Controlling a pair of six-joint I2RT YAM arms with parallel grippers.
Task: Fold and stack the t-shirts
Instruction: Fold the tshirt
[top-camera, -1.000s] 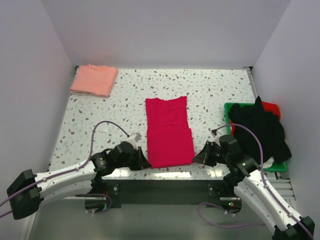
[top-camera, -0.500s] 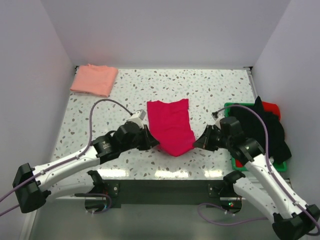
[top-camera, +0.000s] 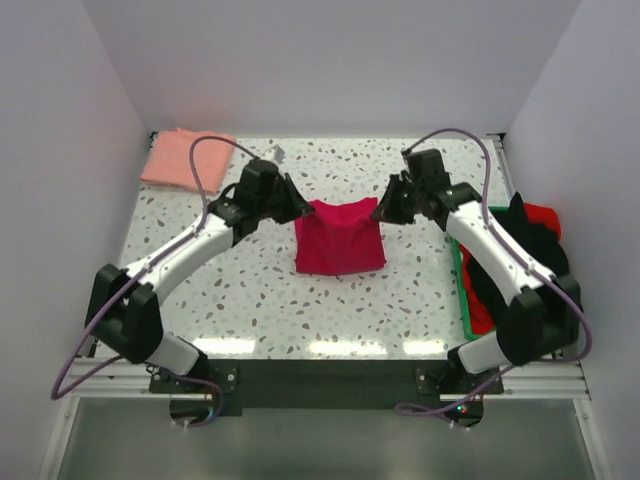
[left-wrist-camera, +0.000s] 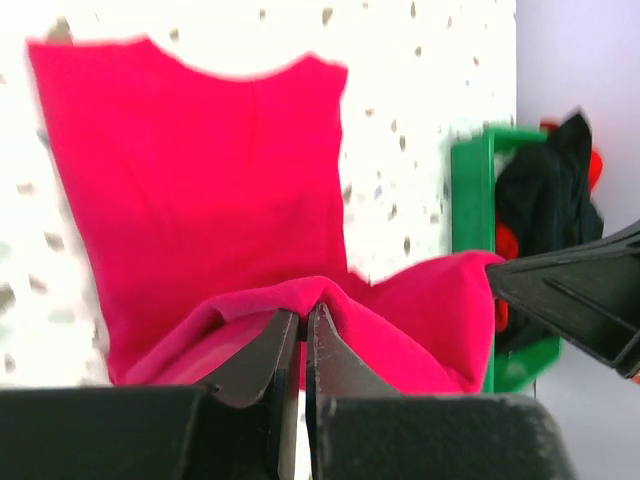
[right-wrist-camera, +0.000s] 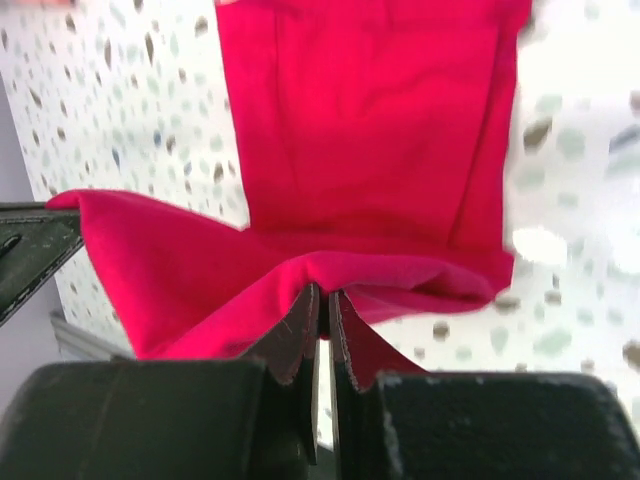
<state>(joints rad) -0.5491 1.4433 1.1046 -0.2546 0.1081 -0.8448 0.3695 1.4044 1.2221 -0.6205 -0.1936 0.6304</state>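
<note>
We are clamping the left end effector (left-wrist-camera: 303, 312) tight on a pinch of the crimson-red short-sleeved cloth t-shirt (top-camera: 340, 240). The right end effector (right-wrist-camera: 325, 292) is pinching the same shirt in the same way, its jaws closed down on a fold of the fabric. In the overhead view, the left end effector (top-camera: 298, 212) and the right end effector (top-camera: 385, 213) are gripping the two far corners of the raised cloth, one on each side. The held edge is hanging above the far part of the shirt, which is lying flat at the middle of the speckled white bench (top-camera: 300, 310).

We are judging this as the half-fold, with the held edge being laid over the rest. The next move is calling for both arms to lower together, keeping the edge taut and square with the layer beneath, before the jaws part.

The pale salmon-pink folded t-shirt (top-camera: 187, 158) is lying at the far left corner, well apart, likely where the stack is going. At the right, the green plastic tray (top-camera: 464, 300) is holding a black garment (top-camera: 520, 240).
</note>
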